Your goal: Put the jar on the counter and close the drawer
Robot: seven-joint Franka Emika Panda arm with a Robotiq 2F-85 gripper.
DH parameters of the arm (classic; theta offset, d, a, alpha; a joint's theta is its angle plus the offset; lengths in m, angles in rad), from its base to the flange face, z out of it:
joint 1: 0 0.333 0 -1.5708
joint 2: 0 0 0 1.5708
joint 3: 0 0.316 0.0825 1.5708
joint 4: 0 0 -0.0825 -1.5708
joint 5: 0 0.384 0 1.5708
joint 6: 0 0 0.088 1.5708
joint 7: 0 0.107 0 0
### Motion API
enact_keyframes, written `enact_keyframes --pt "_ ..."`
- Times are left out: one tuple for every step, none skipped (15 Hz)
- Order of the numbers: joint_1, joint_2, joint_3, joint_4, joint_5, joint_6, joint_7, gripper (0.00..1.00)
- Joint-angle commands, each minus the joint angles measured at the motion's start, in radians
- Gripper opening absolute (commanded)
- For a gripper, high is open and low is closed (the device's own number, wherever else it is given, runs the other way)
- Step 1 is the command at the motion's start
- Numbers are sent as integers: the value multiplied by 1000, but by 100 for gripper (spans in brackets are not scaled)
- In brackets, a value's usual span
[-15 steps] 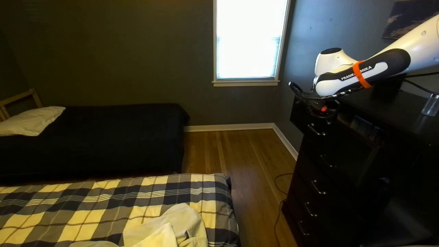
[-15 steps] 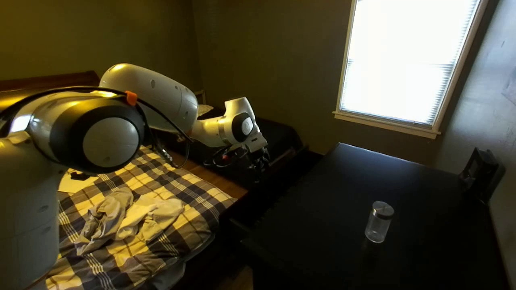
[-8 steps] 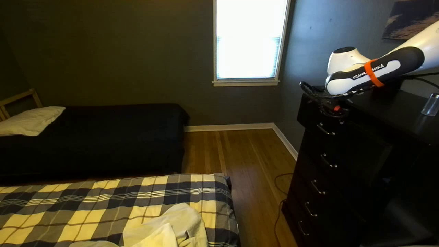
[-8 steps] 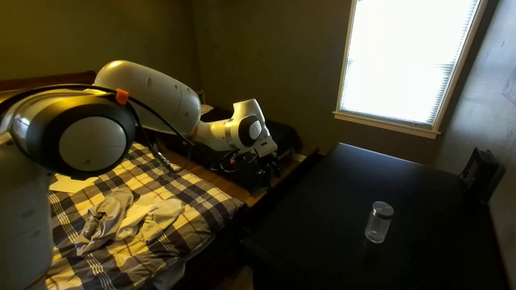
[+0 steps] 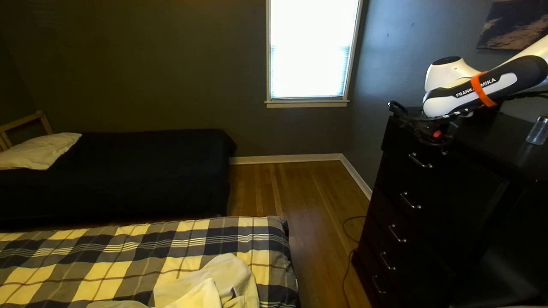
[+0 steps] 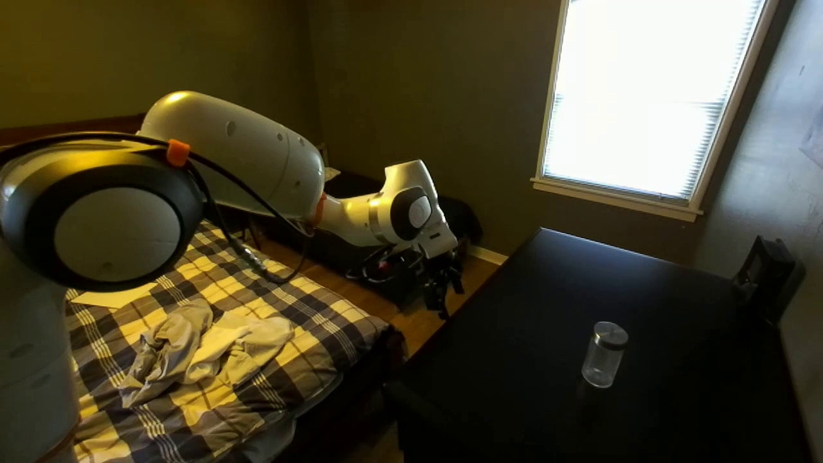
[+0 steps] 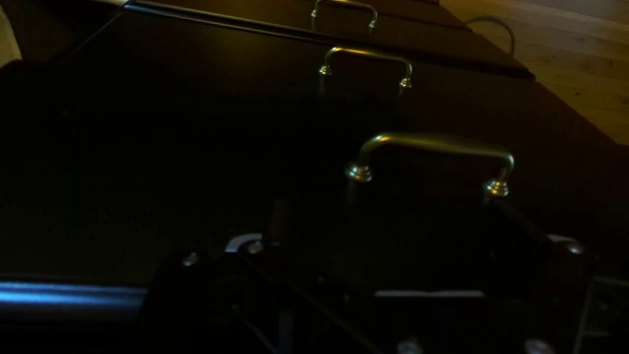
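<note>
The clear glass jar [image 6: 603, 360] with a metal-banded lid stands upright on the black counter [image 6: 501, 373]; it also shows at the edge of an exterior view [image 5: 537, 131]. The top drawer [image 5: 462, 175] looks pushed in, with no inside visible; I cannot tell whether it is fully flush. My gripper [image 6: 451, 297] points down at the dresser's front edge, against or close to the drawer front, above its handle [image 5: 420, 161]. In the dark wrist view the fingers are spread and empty [image 7: 395, 214], with the drawer handle [image 7: 437, 142] beyond them.
Lower drawers with metal handles [image 5: 397, 233] are below. A dark stand-like object [image 6: 765, 280] is on the counter by the wall. A plaid bed [image 6: 308, 321] with rumpled cloth [image 6: 225, 347] lies beside the dresser. A window [image 6: 649, 96] is behind.
My gripper has moved toward the dresser, and the top drawer has slid inward with it. The drawer's inside, visible a second ago, is out of sight. The jar has not moved.
</note>
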Motion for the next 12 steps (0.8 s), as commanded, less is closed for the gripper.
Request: enact_keyframes --pt "-6 -18 -9 -38 -63 -4 30 100" --pt "-7 -19 -13 -42 -83 -3 39 100" --pt "-11 -21 -13 -46 -86 -1 35 100" --pt "-13 -23 -9 -49 -82 0 20 100" --pt "-14 -25 4 -45 -54 -7 -22 100" --pt "-13 -34 15 -40 -36 -17 -58 100" --pt "-8 -46 30 -30 -14 -34 -104 100" --pt "-3 -59 45 -22 2 -52 -147 100" --pt "2 -77 66 -9 31 -84 -211 100" --pt "6 -93 85 9 62 -134 -271 100" --pt "11 -109 106 36 96 -191 -334 100" --pt "17 -126 122 67 114 -257 -388 100"
